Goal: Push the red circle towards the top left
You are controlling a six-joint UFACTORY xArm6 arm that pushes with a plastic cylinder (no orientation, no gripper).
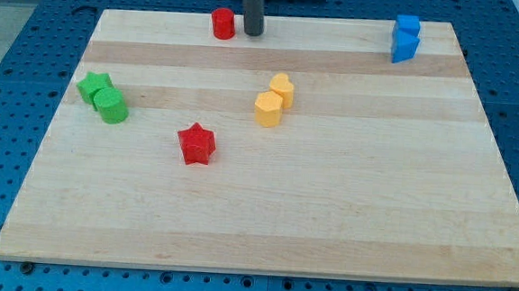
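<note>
The red circle (223,23), a short red cylinder, stands near the top edge of the wooden board (345,223), left of centre. My tip (252,33) is the lower end of the dark rod, just to the right of the red circle, with a narrow gap between them. A red star (195,144) lies lower down, left of the board's centre.
A green star (92,87) and a green cylinder (111,106) touch at the left edge. Two yellow blocks, a heart (282,89) and a hexagon (267,109), sit together at centre. Two blue blocks (405,39) sit at the top right.
</note>
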